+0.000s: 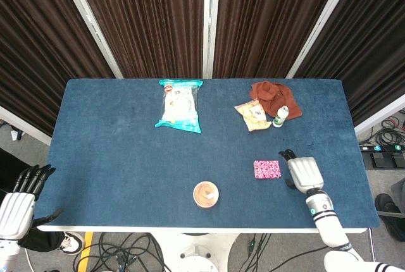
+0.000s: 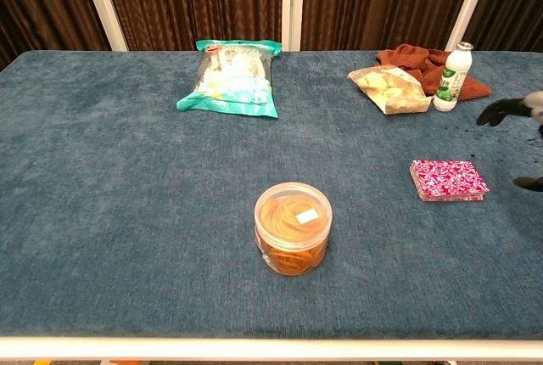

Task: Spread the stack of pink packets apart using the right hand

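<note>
**A:** What are you working on, and what stands around it?

**B:** You have a table (image 1: pixel 114 158) covered in blue cloth, with dark brown curtains (image 1: pixel 145 19) hung behind it between white posts. Cables lie on the floor below the near edge.

**A:** Any containers?

**B:** A round clear tub (image 2: pixel 293 227) with orange rings inside sits near the front middle. At the back lie a teal-edged clear bag (image 2: pixel 231 78) of pale contents, a small clear bag of snacks (image 2: pixel 390 88), and a white bottle (image 2: pixel 451 76) with a green label, upright, touching a rust-brown cloth (image 2: pixel 416 58). You cannot read any of the labels.

**A:** And the packets and your hands?

**B:** The stack of pink packets (image 1: pixel 266 169) lies flat right of the tub, still squared up. Your right hand (image 1: pixel 302 172) is just beside its right edge, fingers apart, holding nothing; contact is not evident. Your left hand (image 1: pixel 19 199) is off the table's left front corner, fingers spread and empty.
</note>
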{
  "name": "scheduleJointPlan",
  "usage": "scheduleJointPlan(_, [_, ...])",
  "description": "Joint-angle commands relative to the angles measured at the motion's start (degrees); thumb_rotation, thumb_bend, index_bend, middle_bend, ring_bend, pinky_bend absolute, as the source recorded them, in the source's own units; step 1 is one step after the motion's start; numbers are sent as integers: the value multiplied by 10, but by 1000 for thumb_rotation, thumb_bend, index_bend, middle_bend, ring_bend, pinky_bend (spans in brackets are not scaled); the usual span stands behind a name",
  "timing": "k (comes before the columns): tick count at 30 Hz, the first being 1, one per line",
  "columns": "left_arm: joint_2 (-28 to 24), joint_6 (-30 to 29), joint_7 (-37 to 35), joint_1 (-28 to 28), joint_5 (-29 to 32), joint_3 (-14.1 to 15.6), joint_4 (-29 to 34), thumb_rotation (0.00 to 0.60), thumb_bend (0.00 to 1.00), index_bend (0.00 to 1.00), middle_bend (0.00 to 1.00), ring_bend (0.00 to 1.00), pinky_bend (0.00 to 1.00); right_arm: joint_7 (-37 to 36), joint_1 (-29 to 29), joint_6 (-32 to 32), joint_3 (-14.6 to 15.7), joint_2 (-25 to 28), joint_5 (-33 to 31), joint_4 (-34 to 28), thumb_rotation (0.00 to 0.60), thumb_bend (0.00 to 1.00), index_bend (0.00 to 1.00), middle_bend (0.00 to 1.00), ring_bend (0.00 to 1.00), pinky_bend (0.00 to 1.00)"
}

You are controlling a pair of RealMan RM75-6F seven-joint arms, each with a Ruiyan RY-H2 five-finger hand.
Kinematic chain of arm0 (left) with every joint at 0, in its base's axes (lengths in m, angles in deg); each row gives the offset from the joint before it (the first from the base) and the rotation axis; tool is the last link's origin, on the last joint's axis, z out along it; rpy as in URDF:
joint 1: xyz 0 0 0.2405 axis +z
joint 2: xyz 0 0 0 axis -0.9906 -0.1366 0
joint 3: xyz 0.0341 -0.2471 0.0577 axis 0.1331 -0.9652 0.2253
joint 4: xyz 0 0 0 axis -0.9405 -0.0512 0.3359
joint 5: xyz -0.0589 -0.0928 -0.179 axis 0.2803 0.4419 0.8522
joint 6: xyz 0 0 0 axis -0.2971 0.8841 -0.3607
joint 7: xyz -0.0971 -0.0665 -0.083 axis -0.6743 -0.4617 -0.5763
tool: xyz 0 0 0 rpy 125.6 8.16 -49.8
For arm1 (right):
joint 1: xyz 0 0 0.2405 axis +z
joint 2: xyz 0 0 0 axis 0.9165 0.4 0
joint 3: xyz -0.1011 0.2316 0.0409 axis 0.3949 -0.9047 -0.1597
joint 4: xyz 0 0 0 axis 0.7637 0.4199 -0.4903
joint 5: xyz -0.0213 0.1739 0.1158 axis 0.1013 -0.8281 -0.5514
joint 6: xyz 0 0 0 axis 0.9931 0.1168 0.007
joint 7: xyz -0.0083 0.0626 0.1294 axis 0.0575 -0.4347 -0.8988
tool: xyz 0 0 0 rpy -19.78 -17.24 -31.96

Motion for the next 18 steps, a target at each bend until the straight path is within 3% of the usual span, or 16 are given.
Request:
scheduleJointPlan(1, [0, 0, -2, 0, 1, 0, -1, 600, 143, 111, 77, 0, 81, 25, 19, -10, 2, -17, -27, 7, 600, 164, 204, 185, 763, 826])
scheduleJointPlan(18, [-3, -3, -21, 4, 7, -1, -11, 600, 143, 111, 77, 0, 81, 108, 82, -2, 28, -62, -125, 23, 600, 165, 204, 186, 763, 826])
